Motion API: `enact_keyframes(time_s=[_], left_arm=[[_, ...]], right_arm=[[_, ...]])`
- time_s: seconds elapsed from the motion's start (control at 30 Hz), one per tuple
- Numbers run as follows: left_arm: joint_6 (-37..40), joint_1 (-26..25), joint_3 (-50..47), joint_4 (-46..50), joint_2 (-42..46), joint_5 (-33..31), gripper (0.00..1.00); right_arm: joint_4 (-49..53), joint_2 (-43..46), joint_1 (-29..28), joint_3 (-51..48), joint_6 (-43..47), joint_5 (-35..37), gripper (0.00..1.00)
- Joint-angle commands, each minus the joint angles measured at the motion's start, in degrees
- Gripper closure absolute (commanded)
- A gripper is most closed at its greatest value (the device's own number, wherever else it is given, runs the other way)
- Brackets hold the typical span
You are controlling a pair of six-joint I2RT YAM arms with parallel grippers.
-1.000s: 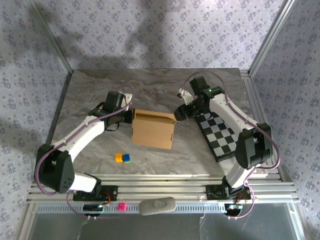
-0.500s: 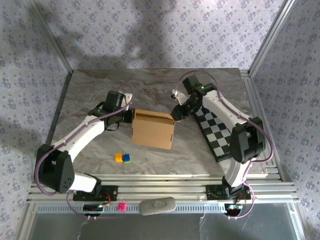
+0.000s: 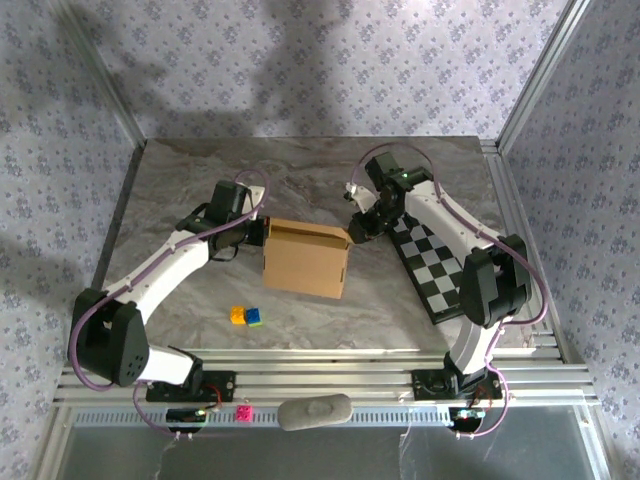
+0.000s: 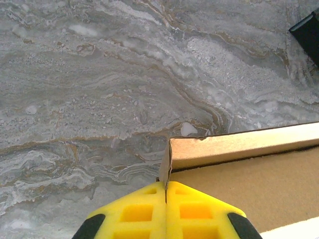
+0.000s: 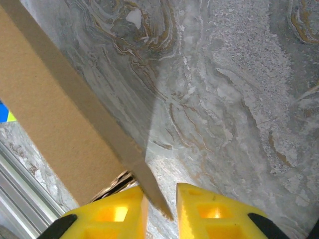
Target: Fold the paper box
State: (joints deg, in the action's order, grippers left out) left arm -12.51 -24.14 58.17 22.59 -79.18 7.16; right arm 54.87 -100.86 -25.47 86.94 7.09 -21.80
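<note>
Grey marble-patterned table (image 3: 300,180), veined in white and brown, closed in by walls of pale floral-print covering (image 3: 300,70) and slanted aluminium posts (image 3: 535,75) at the back corners. On the right side of the table, a black-and-white checkerboard (image 3: 440,270), flat and set at an angle, its near corner close to the table's front edge. Left of centre near that front edge, two small toy blocks side by side and touching: a yellow one (image 3: 238,315) and a blue-and-green one (image 3: 254,318). Past the front edge, ribbed aluminium rails (image 3: 330,375); on the nearest strip, a small pink piece (image 3: 242,412) and, to its right and apart from it, a grey oblong object (image 3: 315,411).
</note>
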Motion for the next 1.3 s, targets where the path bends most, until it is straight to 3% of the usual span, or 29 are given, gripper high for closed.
enact_keyframes(time_s=[0.0,0.17,0.37,0.47,0.73,0.87,1.0,1.13,1.27], left_arm=[[0.82,-0.47,1.94,0.6,0.56,-0.51,1.0],[0.74,-0.47,2.08,0.61,0.53,-0.56,1.0],[0.65,-0.47,2.09,0.64,0.42,-0.57,1.0],[0.48,-0.47,1.99,0.61,0.34,-0.49,1.0],[-1.18,-0.9,1.09,0.18,0.53,-1.42,1.0],[-1.37,-0.86,0.75,0.14,0.69,-1.79,1.0],[-1.37,-0.91,0.63,0.03,0.91,-1.86,1.0],[-1.37,-0.91,0.54,0.1,0.92,-1.82,1.0],[-1.29,-0.89,0.4,0.0,0.82,-1.89,1.0]], right_arm=[[2.31,0.61,-0.61,2.13,0.26,0.49,0.8],[2.82,0.02,-0.85,3.3,-0.03,0.36,0.91],[3.63,-0.11,-1.35,4.68,-0.74,0.47,0.9],[3.9,-0.07,-1.46,4.84,-1.45,0.34,0.99],[3.01,0.14,-3.41,3.51,-3.13,1.25,1.0],[2.0,1.51,-3.75,2.83,-4.39,5.95,0.66],[-5.12,10.03,-4.38,-3.43,-8.28,13.56,0.51],[-9.3,20.77,-6.91,-9.06,-12.28,16.09,0.52],[-11.02,30.56,-20.41,-13.66,-10.15,12.71,0.57]])
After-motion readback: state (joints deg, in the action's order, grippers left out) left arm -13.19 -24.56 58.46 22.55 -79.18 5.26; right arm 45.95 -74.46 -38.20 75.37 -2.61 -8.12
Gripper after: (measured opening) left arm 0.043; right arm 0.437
